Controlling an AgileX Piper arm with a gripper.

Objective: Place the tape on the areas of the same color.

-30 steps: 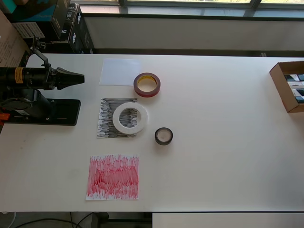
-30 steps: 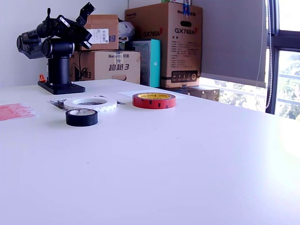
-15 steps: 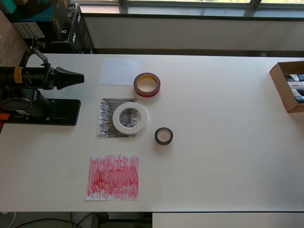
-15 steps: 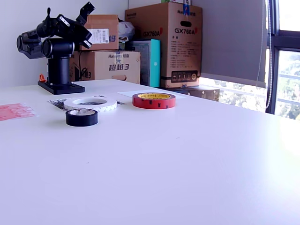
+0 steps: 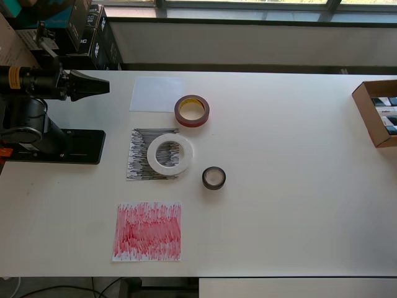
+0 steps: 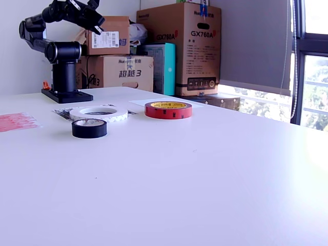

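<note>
A: Since the gripper [image 5: 102, 86] is raised near the arm's base [image 5: 53, 146], well apart from every roll, which roll should it go for?

B: My guess is the white tape roll [image 5: 170, 154]. It lies flat on the black-streaked paper [image 5: 138, 156], the wrong area, and the plain white paper [image 5: 155, 94] sits just beyond it, bare.

A: Jaws?

B: Together in a point, as the overhead view shows them. They'd need to part before the descent, then pinch one wall of the ring.

A: And the others?

B: The dark-red tape roll [image 5: 191, 110], with its yellowish core, sits on the white surface [image 5: 291, 167] with its edge at the white paper's corner; whether it overlaps I cannot tell. The small black tape roll [image 5: 214, 178] lies beside the white ring, off any paper. The red-streaked paper [image 5: 147, 231] is bare, nearest the surface's edge. All three rolls lie flat, holes up.
</note>
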